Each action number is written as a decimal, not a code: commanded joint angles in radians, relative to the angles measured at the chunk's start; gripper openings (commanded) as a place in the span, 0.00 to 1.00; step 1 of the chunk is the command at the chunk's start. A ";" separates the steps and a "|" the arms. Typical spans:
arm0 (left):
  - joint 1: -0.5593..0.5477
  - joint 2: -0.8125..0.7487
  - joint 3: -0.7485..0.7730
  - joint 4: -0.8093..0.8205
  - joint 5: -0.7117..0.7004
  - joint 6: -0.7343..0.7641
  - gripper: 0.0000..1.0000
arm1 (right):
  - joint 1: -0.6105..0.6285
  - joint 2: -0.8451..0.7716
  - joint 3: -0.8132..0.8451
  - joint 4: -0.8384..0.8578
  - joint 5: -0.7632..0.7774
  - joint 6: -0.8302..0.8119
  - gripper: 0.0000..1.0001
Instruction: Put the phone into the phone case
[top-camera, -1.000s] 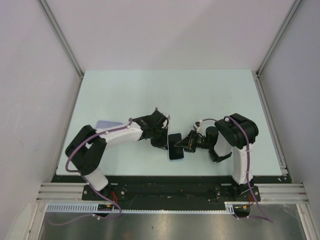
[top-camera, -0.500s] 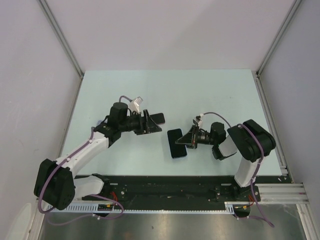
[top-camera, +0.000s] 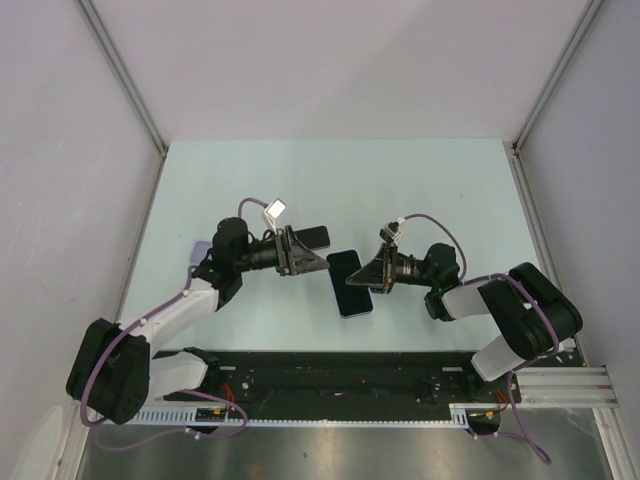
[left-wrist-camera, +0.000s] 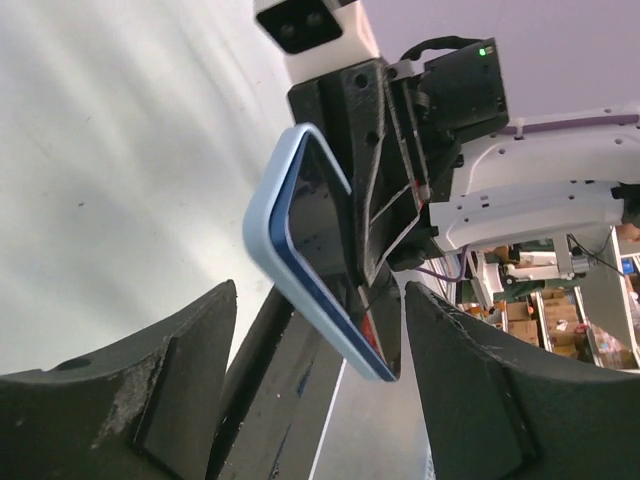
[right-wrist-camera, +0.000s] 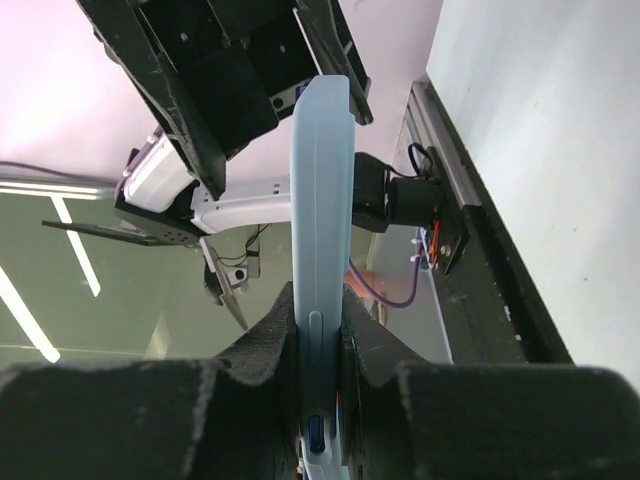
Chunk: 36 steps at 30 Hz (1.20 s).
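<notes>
Pale-blue phone case (right-wrist-camera: 320, 230) runs edge-on up the middle of the right wrist view. At the bottom of that frame the right end effector (right-wrist-camera: 318, 325) pinches it, pads clamped on its two faces. Farther out, at the centre of the left wrist view, the phone (left-wrist-camera: 335, 235) shows dark glass inside the case's rim, apparently held clear of the worktop (top-camera: 430, 180). The left end effector (left-wrist-camera: 318, 300) faces it with fingers wide apart, gripping nothing. I judge the phone largely seated. A dark-blue band along its lower edge suggests a final press-in may be left.
</notes>
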<state>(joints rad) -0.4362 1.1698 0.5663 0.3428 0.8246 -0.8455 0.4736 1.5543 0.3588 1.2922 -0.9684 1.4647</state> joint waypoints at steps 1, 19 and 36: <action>0.004 0.007 -0.019 0.169 0.061 -0.081 0.71 | 0.036 -0.030 0.048 0.297 0.022 0.043 0.01; -0.009 0.019 -0.078 0.358 0.077 -0.196 0.62 | 0.079 -0.077 0.075 0.300 0.079 0.083 0.01; -0.032 0.073 -0.069 0.431 0.041 -0.253 0.00 | 0.082 -0.094 0.085 0.298 0.082 0.092 0.37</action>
<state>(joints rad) -0.4442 1.3212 0.4526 0.9493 0.8867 -1.2732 0.5426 1.4807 0.3965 1.2884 -0.8993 1.5230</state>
